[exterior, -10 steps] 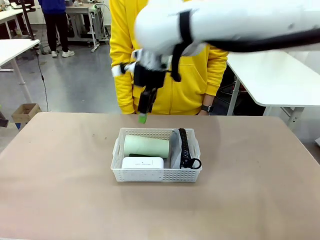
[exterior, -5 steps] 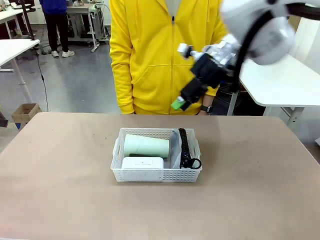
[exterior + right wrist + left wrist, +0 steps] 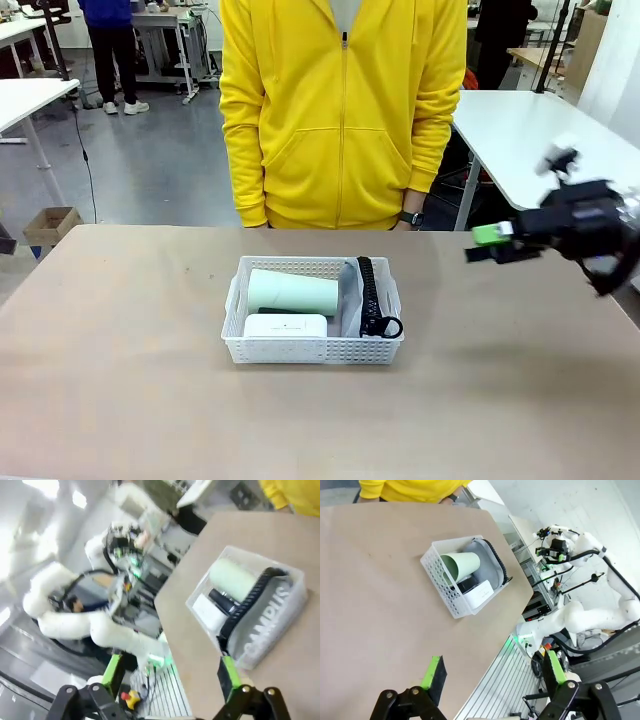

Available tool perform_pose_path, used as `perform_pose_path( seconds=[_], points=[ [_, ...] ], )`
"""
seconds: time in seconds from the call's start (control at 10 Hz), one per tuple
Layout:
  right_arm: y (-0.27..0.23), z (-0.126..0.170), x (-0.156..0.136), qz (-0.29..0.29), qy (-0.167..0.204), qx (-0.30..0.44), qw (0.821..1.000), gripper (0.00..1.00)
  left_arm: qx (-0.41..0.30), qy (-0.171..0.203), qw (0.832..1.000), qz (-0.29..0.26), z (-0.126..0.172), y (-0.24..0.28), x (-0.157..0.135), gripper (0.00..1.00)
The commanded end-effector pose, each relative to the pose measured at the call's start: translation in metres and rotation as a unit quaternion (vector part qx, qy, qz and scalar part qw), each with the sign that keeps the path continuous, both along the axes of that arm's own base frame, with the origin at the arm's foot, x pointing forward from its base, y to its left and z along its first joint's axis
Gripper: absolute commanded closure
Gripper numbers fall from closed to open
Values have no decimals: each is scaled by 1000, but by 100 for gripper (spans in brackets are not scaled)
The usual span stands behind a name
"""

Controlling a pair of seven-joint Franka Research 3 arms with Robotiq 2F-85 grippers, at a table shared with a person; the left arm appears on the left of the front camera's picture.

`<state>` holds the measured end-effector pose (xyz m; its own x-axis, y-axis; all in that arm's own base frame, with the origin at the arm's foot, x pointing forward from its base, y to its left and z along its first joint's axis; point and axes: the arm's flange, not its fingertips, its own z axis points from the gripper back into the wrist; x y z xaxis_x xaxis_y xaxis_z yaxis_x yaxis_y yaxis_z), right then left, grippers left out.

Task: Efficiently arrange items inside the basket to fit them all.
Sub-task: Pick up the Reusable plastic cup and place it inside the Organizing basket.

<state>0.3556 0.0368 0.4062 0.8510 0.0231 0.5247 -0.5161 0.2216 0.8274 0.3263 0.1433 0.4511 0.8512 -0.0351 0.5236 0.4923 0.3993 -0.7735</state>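
The white perforated basket (image 3: pixel 310 350) sits mid-table. Inside it, a pale green cup (image 3: pixel 292 292) lies on its side at the back left, and a flat white box (image 3: pixel 286 326) lies in front of it. A grey pouch (image 3: pixel 351 296) with a black zipper stands along the right wall. Between cup and box a black stapler (image 3: pixel 466 584) shows. My right gripper (image 3: pixel 487 245) hovers open and empty above the table's right side, well clear of the basket (image 3: pixel 255 556). My left gripper (image 3: pixel 494 672) is open and empty, high and far from the basket (image 3: pixel 442 577).
A person in a yellow hoodie (image 3: pixel 340 110) stands at the far edge, right behind the basket. White tables stand to the right (image 3: pixel 540 150) and the far left (image 3: pixel 25 100). Bare tabletop (image 3: pixel 120 380) surrounds the basket.
My right arm has swung from above the basket's far side across to the right and risen a little near the table's right edge. The basket and its items have not moved.
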Motion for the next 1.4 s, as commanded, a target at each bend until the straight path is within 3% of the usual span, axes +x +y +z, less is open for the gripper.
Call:
perform_pose_path(
  seconds=[0.0,0.3,0.4,1.3],
  points=[
    [-33,-50,-41,-50,-9,67,996,0,-10,-13,1000,1,1,-2,1,0],
    [-71,-118,-58,-87,49,82,992,0,-10,-13,1000,1,1,-2,1,0],
    [-85,-63,1,-80,33,68,994,0,-10,-13,1000,1,1,-2,1,0],
    [-85,-63,1,-80,33,68,994,0,-10,-13,1000,1,1,-2,1,0]
  ],
)
